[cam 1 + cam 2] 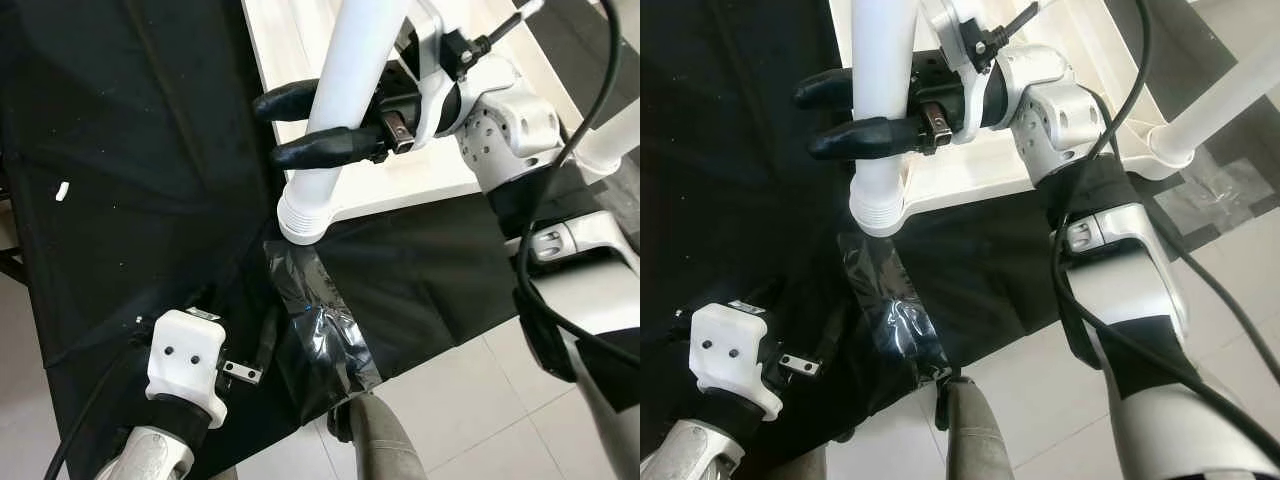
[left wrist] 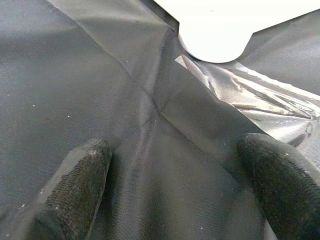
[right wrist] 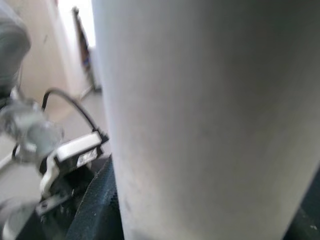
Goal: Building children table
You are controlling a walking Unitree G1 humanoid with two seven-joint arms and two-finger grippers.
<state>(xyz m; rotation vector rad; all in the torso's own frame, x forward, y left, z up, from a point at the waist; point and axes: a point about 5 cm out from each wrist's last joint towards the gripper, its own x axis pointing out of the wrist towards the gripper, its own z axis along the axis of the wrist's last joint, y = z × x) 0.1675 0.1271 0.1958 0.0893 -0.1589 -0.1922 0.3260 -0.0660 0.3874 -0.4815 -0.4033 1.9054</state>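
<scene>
- Nearest me, my left gripper (image 1: 255,345) hangs low over the black cloth (image 1: 130,170), its fingers (image 2: 75,185) spread wide with nothing between them. The wrist view looks along them at bare fabric and at the rounded white corner of the tabletop (image 2: 215,35) just beyond. I judge this arm is waiting, parked close enough to steady the top if needed.
- Between that gripper and the tabletop lies a strip of shiny clear tape (image 1: 320,320), crinkled and catching the light. It seems to hold a seam or edge of the cloth down, near the cloth's near border.
- Further out, my right gripper (image 1: 310,125) comes in from the right and has its two fingers closed around the white table leg (image 1: 340,110), one finger on the near side and one on the far side of the tube. The leg stands nearly upright, its ribbed lower end (image 1: 303,215) resting at the near left corner of the tabletop (image 1: 420,175), which lies flat on the cloth. I hold the tube partway up so that I can keep it straight while its end seats; whether it is already threaded in, I cannot tell.
- At the far right another white leg (image 1: 1230,95) already stands off the tabletop, so the build looks partly done.
- The cloth covers a low surface; beside it on the near side is pale tiled floor (image 1: 470,400).
</scene>
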